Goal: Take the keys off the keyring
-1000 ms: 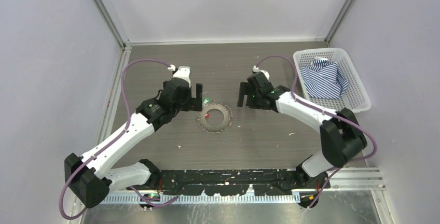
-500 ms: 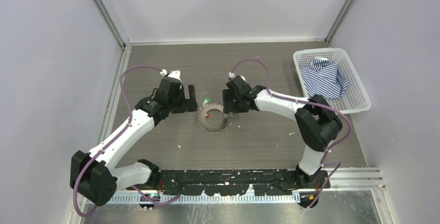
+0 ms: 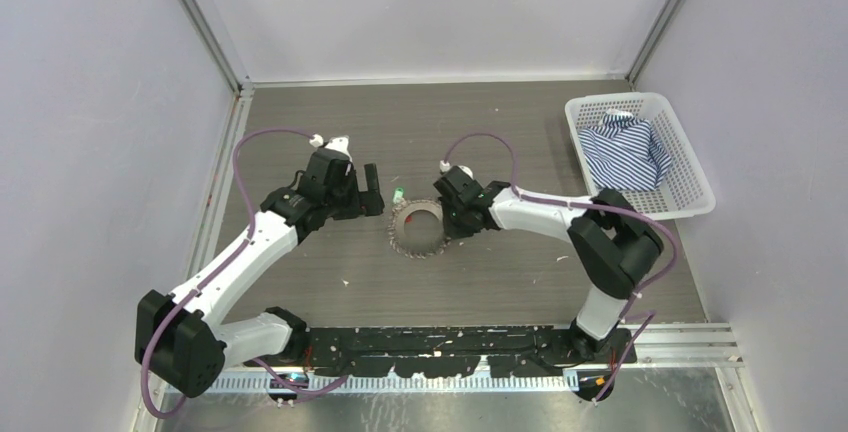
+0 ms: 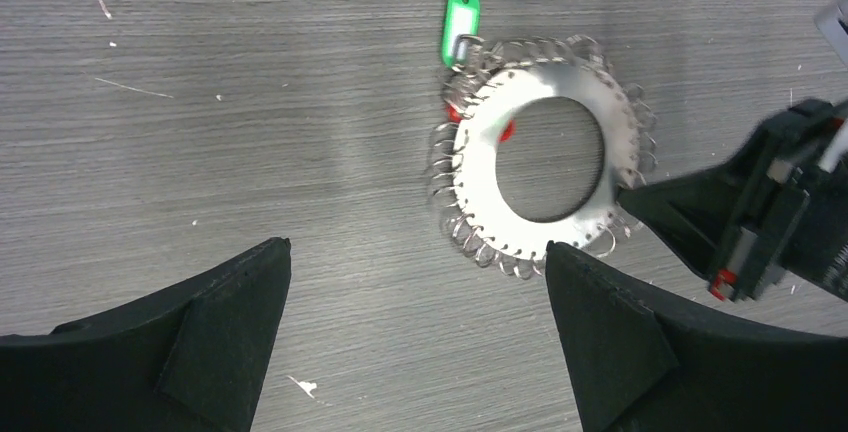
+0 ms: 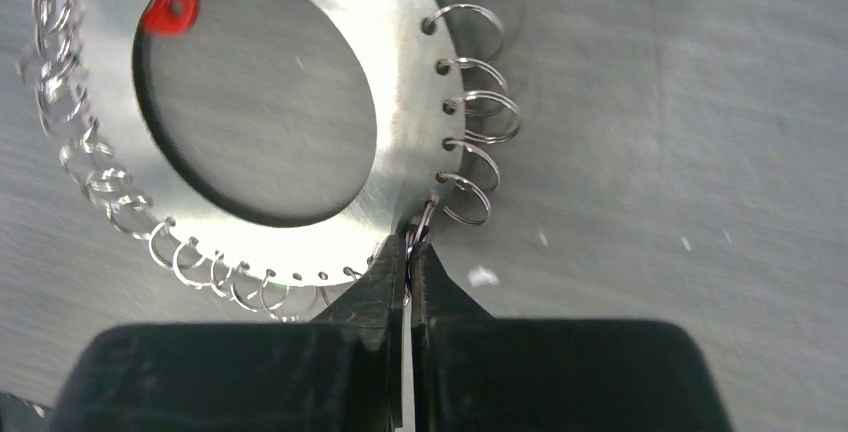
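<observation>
Mid-bench, your right gripper (image 5: pixel 409 248) is pinched tight on one of the small silvery wire loops (image 5: pixel 422 222) at the rim of the flat silvery holed-disc keyring (image 4: pixel 477 167). I judge this the first step. Next, get the keys free of the keyring, with the wide-spread left gripper (image 4: pixel 418 252) clear of the disc. There is one disc, one green plastic tag (image 4: pixel 460 24) on its far side, and roughly two dozen loops.

Keyring (image 4: pixel 478 177) on table (image 4: pixel 200 102) (basket (image 3: pixel 617 99) right).
</observation>
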